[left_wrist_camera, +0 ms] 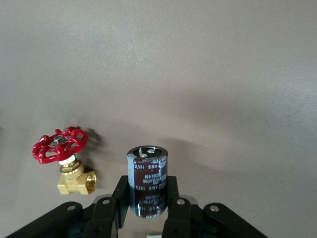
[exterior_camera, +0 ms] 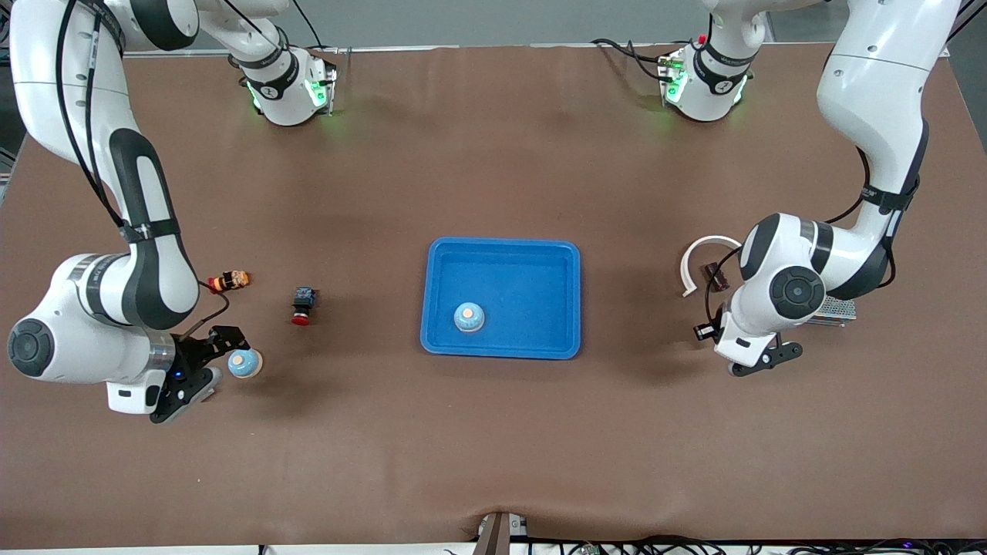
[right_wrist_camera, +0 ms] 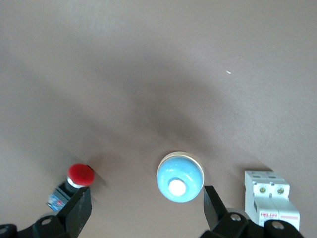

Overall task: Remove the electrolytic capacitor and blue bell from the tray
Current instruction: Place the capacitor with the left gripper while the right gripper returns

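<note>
Wide open high above a blue bell [right_wrist_camera: 180,177] on the table, the right gripper [exterior_camera: 218,357] was moving, while the left gripper [left_wrist_camera: 147,208] squeezed the hard, smooth, light-looking capacitor [left_wrist_camera: 147,181] by its sides, outside the tray [exterior_camera: 567,301].
</note>
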`<action>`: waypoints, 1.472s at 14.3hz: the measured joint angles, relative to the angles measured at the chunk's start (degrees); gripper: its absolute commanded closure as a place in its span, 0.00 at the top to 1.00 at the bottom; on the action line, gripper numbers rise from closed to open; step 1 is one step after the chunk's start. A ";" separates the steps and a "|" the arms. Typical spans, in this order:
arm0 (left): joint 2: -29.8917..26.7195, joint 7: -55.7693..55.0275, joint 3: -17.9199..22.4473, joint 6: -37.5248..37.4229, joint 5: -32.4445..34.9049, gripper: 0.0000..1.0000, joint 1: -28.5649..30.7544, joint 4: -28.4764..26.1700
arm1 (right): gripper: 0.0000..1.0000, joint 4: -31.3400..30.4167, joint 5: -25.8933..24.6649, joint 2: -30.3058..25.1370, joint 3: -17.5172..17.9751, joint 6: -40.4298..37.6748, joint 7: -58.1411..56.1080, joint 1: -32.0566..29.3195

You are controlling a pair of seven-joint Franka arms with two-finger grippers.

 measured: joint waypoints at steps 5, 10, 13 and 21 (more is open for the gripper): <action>2.89 0.00 0.27 2.74 0.11 0.00 0.42 -0.50 | 1.00 1.23 0.32 -4.92 0.90 -2.37 25.45 5.89; 3.95 0.01 0.29 2.92 3.06 1.00 0.57 -0.51 | 1.00 1.21 0.29 -7.59 0.95 -2.76 49.96 16.57; 3.92 0.01 0.26 3.04 3.39 1.00 0.57 -0.22 | 1.00 0.99 0.29 -7.58 0.92 -1.86 60.87 21.01; -0.81 1.01 -0.53 -1.58 3.51 1.00 0.31 2.55 | 1.00 -0.01 0.29 -6.03 0.82 7.69 77.60 27.34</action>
